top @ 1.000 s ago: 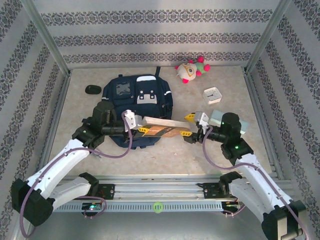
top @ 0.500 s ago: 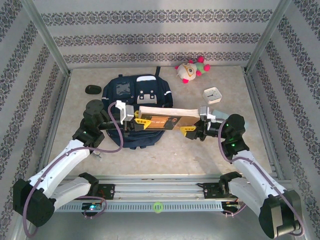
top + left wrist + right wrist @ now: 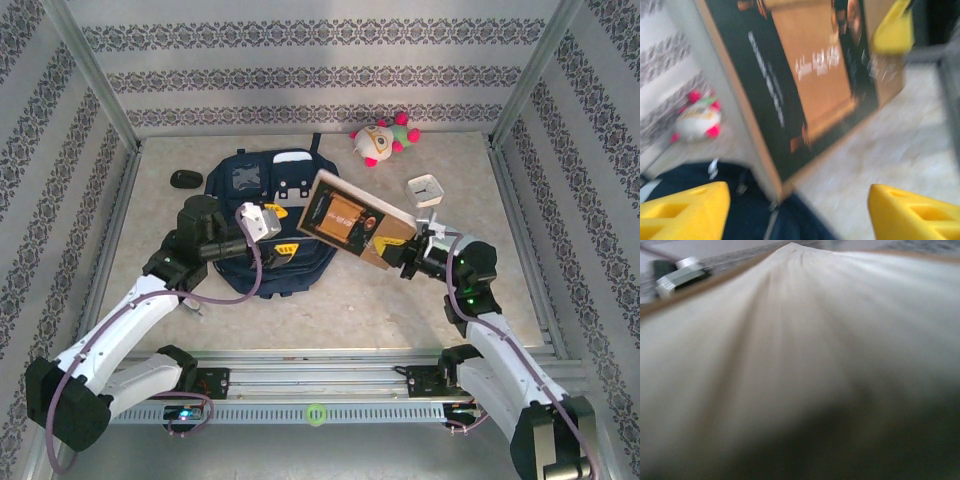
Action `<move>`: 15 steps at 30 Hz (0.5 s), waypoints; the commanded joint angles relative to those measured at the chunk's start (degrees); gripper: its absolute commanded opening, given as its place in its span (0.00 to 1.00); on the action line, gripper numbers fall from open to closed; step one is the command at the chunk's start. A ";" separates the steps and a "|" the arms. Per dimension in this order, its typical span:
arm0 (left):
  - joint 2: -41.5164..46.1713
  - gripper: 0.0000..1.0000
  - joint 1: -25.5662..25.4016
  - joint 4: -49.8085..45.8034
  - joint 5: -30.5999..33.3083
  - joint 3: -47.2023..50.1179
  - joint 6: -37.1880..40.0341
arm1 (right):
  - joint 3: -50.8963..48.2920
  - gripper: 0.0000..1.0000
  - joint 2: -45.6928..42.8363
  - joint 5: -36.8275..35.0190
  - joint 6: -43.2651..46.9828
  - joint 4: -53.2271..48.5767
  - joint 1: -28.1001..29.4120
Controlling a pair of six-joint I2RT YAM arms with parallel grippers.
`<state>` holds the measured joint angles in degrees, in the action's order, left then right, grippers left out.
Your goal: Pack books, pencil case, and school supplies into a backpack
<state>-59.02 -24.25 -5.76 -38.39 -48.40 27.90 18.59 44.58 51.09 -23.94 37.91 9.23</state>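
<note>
The brown book (image 3: pixel 352 220) with its orange-red panel is lifted off the table and tilted, cover facing up, over the right edge of the navy backpack (image 3: pixel 250 195). My right gripper (image 3: pixel 400 256) is shut on the book's lower right corner, and the pale page edge (image 3: pixel 790 340) lies close in front of the right wrist camera. My left gripper (image 3: pixel 284 230) hangs open over the backpack, just left of the book. Nothing sits between its yellow fingertips (image 3: pixel 685 210); the book cover (image 3: pixel 805 75) and backpack fabric (image 3: pixel 735 215) lie beyond them. The pencil case and pink block are hidden.
A pink and white plush toy (image 3: pixel 381 139) lies at the back. A square white clock (image 3: pixel 424 188) sits right of the book. A black oval object (image 3: pixel 185 179) lies left of the backpack. Metal frame posts (image 3: pixel 95 80) and patterned walls enclose the table.
The book, held level between both grippers before, has swung up and back at its left end. My left gripper has come off it and stands open. My right gripper still holds it.
</note>
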 commanded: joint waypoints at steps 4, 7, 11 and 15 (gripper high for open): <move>-8.54 0.83 0.77 -19.38 16.11 -2.19 19.28 | -1.97 0.00 -7.58 -22.72 -10.14 -16.04 -0.72; -13.25 0.84 0.74 -18.15 15.62 -2.87 19.99 | -2.57 0.00 -8.75 -24.04 -11.66 -17.02 -0.72; -19.85 0.85 0.69 -15.79 18.51 -4.78 21.30 | -2.52 0.00 -8.68 -22.86 -11.48 -17.33 -0.63; -23.25 0.85 0.65 -12.22 21.48 -6.84 18.47 | -2.32 0.00 -8.32 -21.78 -11.32 -17.51 -0.45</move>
<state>-81.69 -24.25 -20.29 -19.99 -52.82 46.02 15.46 37.06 29.36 -34.59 16.88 8.75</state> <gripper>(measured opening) 0.848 0.171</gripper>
